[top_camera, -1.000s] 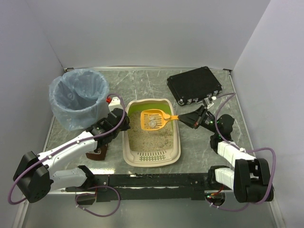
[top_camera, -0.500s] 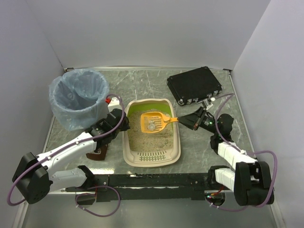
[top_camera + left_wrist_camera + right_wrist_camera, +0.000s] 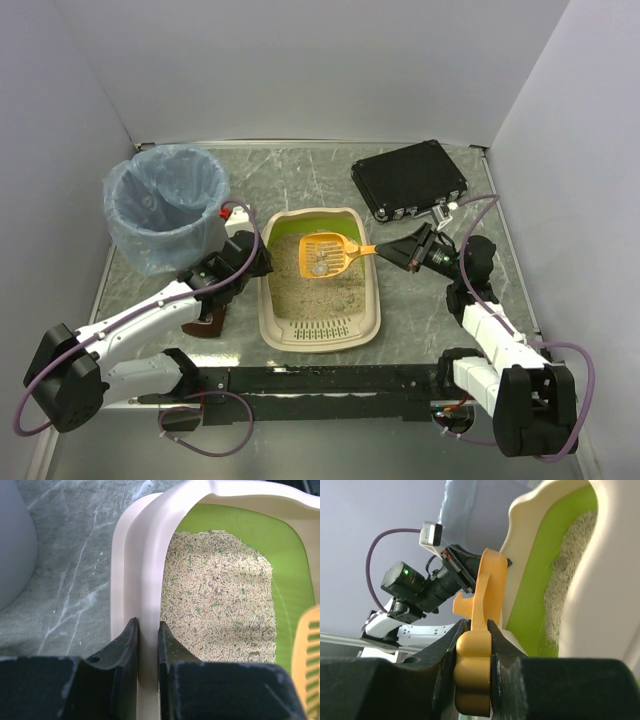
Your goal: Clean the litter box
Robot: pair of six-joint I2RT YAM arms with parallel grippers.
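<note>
1. Since a second ago the right arm's elbow has sunk toward the near edge; the orange scoop (image 3: 325, 255) stays over the litter.
2. Left gripper (image 3: 147, 630) pinches the left rim of the litter box (image 3: 375, 295), jaws nearly together.
3. Box lies mid-table, long axis near-to-far, grille end nearest.
4. Right gripper (image 3: 475, 630), just right of it, clamps the scoop handle.

in the left wrist view the litter box (image 3: 150, 555) runs off the top and right edges. the orange scoop (image 3: 309, 660) is only a sliver at the litter box's right side. left of the litter box, the bin (image 3: 12, 540) is a pale blur. from above, a brown object (image 3: 207, 326) left of the litter box lies half under the left arm (image 3: 140, 318), unidentifiable. the pale lump (image 3: 318, 262) in the scoop is too small to tell.
</note>
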